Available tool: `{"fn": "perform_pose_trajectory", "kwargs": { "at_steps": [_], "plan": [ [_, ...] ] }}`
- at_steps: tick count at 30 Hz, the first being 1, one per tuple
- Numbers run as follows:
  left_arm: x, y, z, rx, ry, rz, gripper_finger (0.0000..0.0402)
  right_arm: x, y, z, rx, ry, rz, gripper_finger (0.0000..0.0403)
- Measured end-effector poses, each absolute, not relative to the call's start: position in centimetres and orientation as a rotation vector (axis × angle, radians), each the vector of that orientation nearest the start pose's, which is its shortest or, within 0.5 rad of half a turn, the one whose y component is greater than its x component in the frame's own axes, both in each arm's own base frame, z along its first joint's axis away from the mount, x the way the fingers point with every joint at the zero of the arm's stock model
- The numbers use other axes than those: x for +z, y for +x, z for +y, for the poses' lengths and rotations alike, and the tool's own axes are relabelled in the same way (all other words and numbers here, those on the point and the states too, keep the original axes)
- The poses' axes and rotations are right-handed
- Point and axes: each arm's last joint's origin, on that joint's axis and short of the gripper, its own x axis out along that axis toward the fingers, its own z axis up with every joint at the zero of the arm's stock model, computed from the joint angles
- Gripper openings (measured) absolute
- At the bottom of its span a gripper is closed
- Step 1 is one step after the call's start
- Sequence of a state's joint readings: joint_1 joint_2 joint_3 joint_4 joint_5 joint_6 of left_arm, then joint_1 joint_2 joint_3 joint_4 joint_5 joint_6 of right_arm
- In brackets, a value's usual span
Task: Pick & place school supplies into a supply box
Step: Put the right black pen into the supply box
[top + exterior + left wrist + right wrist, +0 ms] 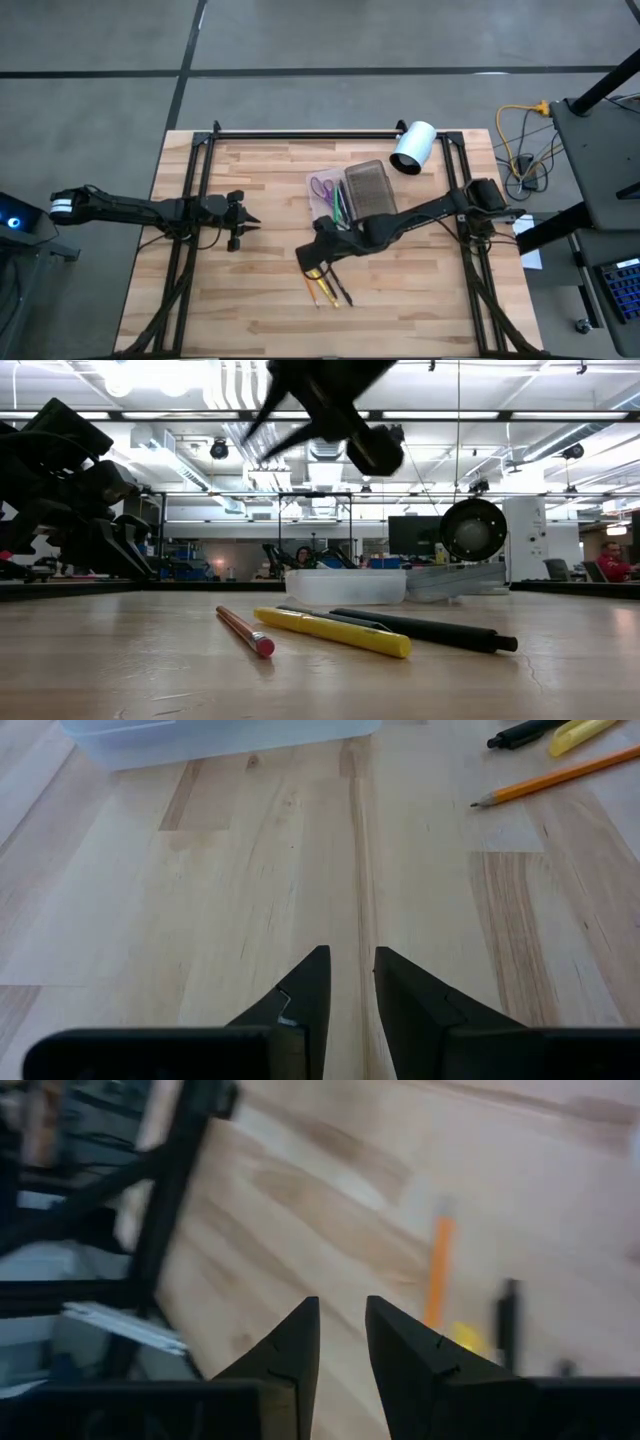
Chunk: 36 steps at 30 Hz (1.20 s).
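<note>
White cylinder (413, 147) lies on its side at the far right corner of the wooden table (260, 300), open dark end showing in low view. Black metal frame (300, 133) runs along table's far edge w/ rails down both sides. Yellow cable (520, 135) coils on grey floor right of table. Low view: seated person in red (612, 560) far right, monitor (412, 535) in bkgd, ceiling strip lights.

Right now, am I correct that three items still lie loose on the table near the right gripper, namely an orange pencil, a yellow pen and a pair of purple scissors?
Not quite: the other loose items are two dark pens, not scissors. The low view shows them lying beside the orange pencil and yellow pen. In the high view the purple scissors are already in the supply box, and the right gripper hangs near the loose items.
</note>
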<state>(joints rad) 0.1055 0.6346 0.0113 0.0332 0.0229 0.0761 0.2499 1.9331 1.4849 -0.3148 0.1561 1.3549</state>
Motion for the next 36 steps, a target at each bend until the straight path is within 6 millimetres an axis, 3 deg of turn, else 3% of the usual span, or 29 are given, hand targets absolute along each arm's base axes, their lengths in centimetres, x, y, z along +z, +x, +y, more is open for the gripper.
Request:
{"fn": "perform_pose_trajectory", "kwargs": {
  "at_steps": [6, 11, 17, 24, 33, 36],
  "plan": [
    [11.2, 12.1, 1.2, 0.058, 0.036, 0.592, 0.0066, 24.5, 42.5, 11.5, -0.286, 1.112, 0.543, 0.0081],
    [11.2, 12.1, 1.2, 0.057, 0.036, 0.592, 0.0066, 24.6, 42.2, 12.9, -0.238, 1.096, 0.548, 0.0072],
    [11.2, 12.1, 1.2, 0.057, 0.036, 0.592, 0.0066, 24.2, 41.5, 14.3, -0.225, 1.091, 0.634, 0.0068],
    [11.2, 12.1, 1.2, 0.057, 0.036, 0.592, 0.0067, 22.8, 40.4, 14.6, -0.348, 1.145, 0.768, 0.0077],
    [11.2, 12.1, 1.2, 0.058, 0.036, 0.592, 0.0066, 20.8, 41.4, 15.6, -0.286, 1.193, 0.963, 0.0078],
    [11.2, 12.1, 1.2, 0.058, 0.036, 0.592, 0.0066, 20.1, 41.0, 15.5, -0.356, 1.165, 1.064, 0.0072]
  ]
}}
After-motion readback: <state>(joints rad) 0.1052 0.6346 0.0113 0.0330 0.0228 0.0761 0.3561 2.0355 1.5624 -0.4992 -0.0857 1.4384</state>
